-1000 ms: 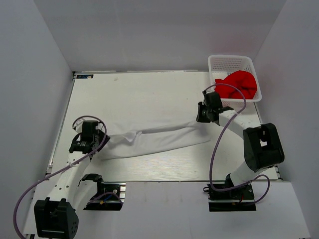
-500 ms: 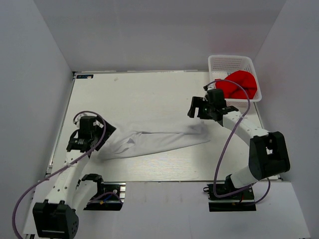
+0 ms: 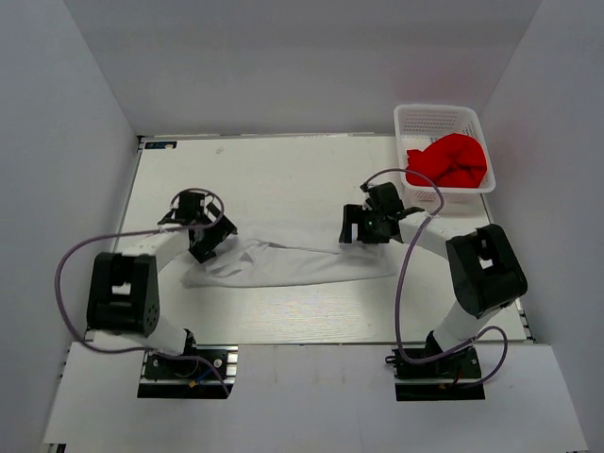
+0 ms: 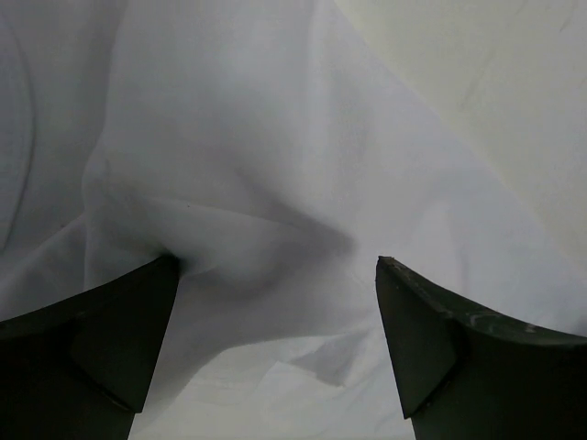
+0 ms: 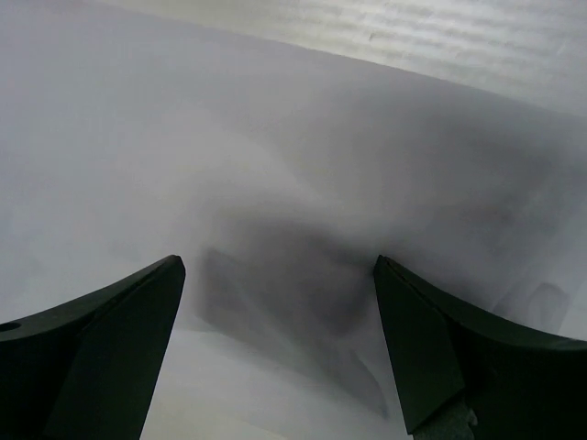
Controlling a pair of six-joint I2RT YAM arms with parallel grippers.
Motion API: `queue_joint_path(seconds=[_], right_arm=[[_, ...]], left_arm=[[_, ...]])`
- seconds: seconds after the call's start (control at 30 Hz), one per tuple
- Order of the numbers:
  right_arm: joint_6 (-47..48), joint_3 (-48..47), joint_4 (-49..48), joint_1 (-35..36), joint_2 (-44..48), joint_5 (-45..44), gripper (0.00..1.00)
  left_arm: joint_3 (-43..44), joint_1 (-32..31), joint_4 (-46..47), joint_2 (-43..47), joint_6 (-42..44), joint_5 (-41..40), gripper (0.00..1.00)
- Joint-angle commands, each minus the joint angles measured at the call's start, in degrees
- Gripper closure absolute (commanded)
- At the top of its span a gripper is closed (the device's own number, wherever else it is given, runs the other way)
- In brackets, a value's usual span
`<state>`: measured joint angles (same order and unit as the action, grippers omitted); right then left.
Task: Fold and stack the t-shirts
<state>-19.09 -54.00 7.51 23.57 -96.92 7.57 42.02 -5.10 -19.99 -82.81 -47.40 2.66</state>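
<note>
- your plain white cloth t-shirt (image 3: 293,264) lies as a long, rumpled band across the near middle of the pale tabletop (image 3: 274,179), running left to right between the two arms.
- your left pincer (image 3: 208,238) sits at the band's left end with its jaws spread wide. in the left wrist view both dark fingers (image 4: 110,339) stand apart over creased white cloth, with nothing clamped between them.
- your right pincer (image 3: 357,226) sits at the band's far edge, toward its right end, with its jaws also wide apart. its wrist view shows creased white cloth under the gap and no grip on it.
- you cannot tell from either wrist view whether the fingertips touch the cloth.
- your bright red cloth t-shirt (image 3: 448,160) sits bunched in the white plastic lattice basket (image 3: 439,113) at the tabletop's far right corner, well apart from the white one.
</note>
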Motion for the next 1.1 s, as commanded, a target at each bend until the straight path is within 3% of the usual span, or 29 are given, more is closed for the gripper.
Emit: queue_joint_path(seconds=[0.0, 0.1, 0.17, 0.2, 0.27, 0.3, 0.37, 0.4, 0.43, 0.57, 0.73, 0.77, 0.97, 1.07], right_arm=[[0.02, 3.64, 4.96, 3.5, 3.5, -3.26, 0.1], [-0.07, 7.76, 6.46, 8.48, 4.89, -2.56, 0.1], [-0.68, 12.15, 5.77, 13.06, 6.22, -0.56, 0.1], [-0.77, 13.03, 6.29, 18.04, 6.66, -0.54, 0.1], [1.06, 13.39, 6.46, 21.41, 7.01, 0.77, 0.1], [1.68, 13.13, 6.73, 24.91, 7.19, 0.25, 0.1], [4.4, 11.82, 7.0, 29.67, 6.93, 0.25, 0.1], [5.02, 11.46, 6.47, 33.17, 6.49, 1.29, 0.1], [7.55, 10.94, 4.99, 34.07, 5.44, 2.35, 0.1], [11.96, 5.68, 5.58, 38.03, 1.41, 4.91, 0.16], [15.13, 2.41, 6.55, 40.32, -0.11, 6.39, 0.16], [15.92, 2.06, 7.08, 41.11, 0.24, 6.4, 0.11], [17.16, 2.93, 6.48, 42.96, 5.59, 7.73, 0.11], [16.37, 3.89, 5.16, 42.87, 9.46, 3.96, 0.09]], left_arm=[[6.32, -0.26, 5.31, -11.29, 2.31, -5.2, 0.0], [22.95, -0.87, 6.36, -26.45, 4.5, -9.59, 0.0], [32.46, -1.4, 5.84, -34.84, 6.87, -6.28, 0.0], [42.52, -2.53, 5.84, -38.88, 8.01, -2.78, 0.0], [54.42, -3.85, 3.21, -52.32, 10.56, 0.23, 0.0], [68.14, -5.51, 1.98, -57.16, 12.05, 4.51, 0.0], [84.72, -7.37, -6.53, -72.18, 14.25, 7.7, 0.0], [98.73, -9.12, -7.51, -76.15, 15.39, 11.8, 0.0], [102.26, -10.0, -7.52, -78.63, 15.4, 13.15, 0.0], [87.92, -12.56, 13.53, -74.01, 15.4, 11.43, 0.0], [98.86, -13.27, 9.53, -77.94, 16.11, 7.72, 0.0], [98.87, -13.27, 10.31, -77.95, 16.11, 6.32, 0.0], [100.01, -13.27, 11.99, -77.95, 16.11, 0.51, 0.0], [98.0, -12.74, 12.16, -72.78, 18.65, 2.44, 0.0]])
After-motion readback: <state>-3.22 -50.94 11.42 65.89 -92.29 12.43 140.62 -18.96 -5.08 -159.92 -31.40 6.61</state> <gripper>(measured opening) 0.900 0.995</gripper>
